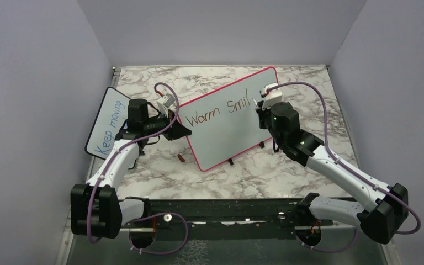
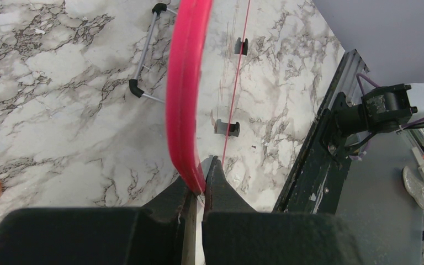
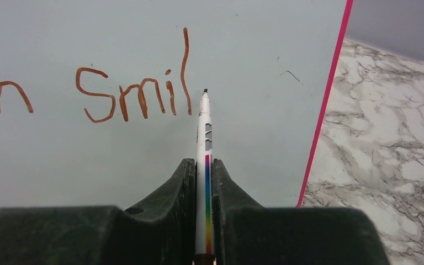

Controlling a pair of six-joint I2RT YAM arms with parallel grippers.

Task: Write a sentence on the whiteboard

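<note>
At the bottom of the right wrist view your right fingers (image 3: 187, 176) are pressed onto the marker (image 3: 204, 132). Its white barrel runs straight up the frame, long axis in line with the fingers, tip toward the whiteboard (image 3: 243, 49). That dark tip sits just right of the tall "l" ending the sentence (image 3: 138, 99), which so far reads "Warm Smil"; whether it touches the surface you cannot tell. The next letter belongs to the right of the tip, in the bare strip between the "l" and the pink frame at the right edge, so your stroke likely goes rightward, and room looks ample. In the left wrist view your left fingers (image 2: 216, 179) pinch the board's pink rim at bottom centre, probably bracing it. From above, the whiteboard sits at the centre of the table (image 1: 287, 165), the right arm nearest the writing, with a smaller board (image 1: 107, 124) at the left.
</note>
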